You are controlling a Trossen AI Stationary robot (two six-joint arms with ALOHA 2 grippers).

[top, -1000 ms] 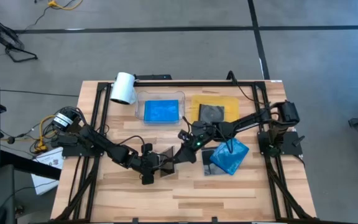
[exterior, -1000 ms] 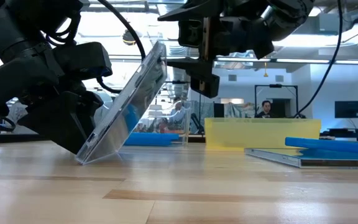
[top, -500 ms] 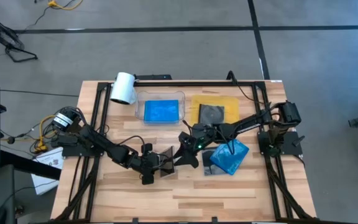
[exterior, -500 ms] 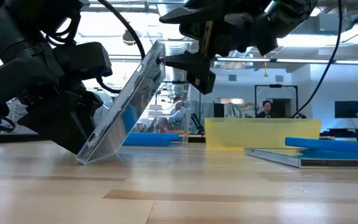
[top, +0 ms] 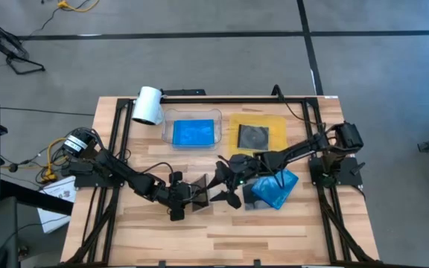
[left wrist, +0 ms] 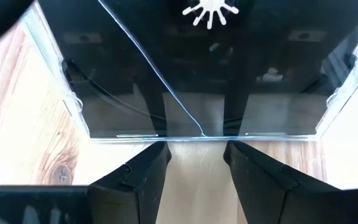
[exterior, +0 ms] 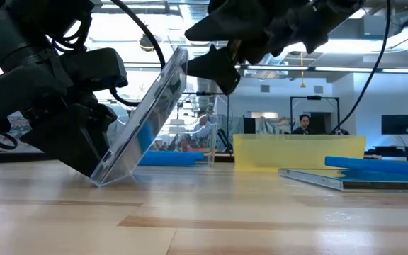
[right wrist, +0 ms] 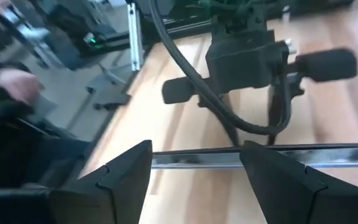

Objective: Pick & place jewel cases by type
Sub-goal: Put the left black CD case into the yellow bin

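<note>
The wooden counter [top: 222, 231] carries, along its far side, a clear rectangular tray [top: 193, 132] with a blue jewel case [top: 194, 133] lying in it and, just beside it, a flat yellow tray [top: 258, 131] with a grey-clear case [top: 254, 136] and its dark disc. Nearer the right arm's base, another blue case [top: 277, 187] lies loosely on a grey-clear one [top: 249, 184], both flat on the counter. At mid-counter the left tool [top: 187, 199] holds a third grey-clear case [exterior: 147, 117] by its lower edge, its fingers [left wrist: 260, 180] part open on either side of that edge; the case stands tilted, its bottom corner touching the wood. The right tool [top: 226, 195] hangs at the case's raised top edge with its fingers [right wrist: 278, 180] spread wide, the edge lying between them. A white cylinder [top: 147, 105] sits at the far left corner.
</note>
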